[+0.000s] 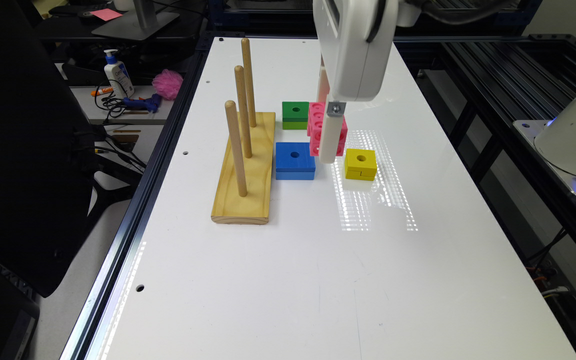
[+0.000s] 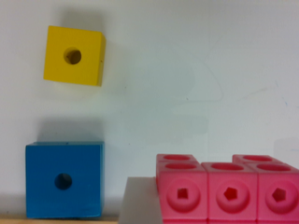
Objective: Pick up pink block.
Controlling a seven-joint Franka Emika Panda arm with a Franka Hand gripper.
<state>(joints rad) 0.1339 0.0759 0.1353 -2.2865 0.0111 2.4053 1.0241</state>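
Currently the gripper (image 1: 329, 131) is raised with the pink block (image 1: 318, 131), which it holds above the desk (image 1: 288, 280), with green block (image 1: 295, 114), blue block (image 1: 295, 160) and yellow cube (image 1: 360, 164) below; one finger lies against its side.

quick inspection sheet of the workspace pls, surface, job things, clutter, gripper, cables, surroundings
surface: white table, glare patch near the yellow block
job's things: pink block held in the gripper above the table, a white finger in front of it
clutter: blue block, green block, wooden peg stand
gripper: gripper raised above the table, closed on the pink block
cables: black cables on the side desk
surroundings: lotion bottle, pink puff, monitor stand
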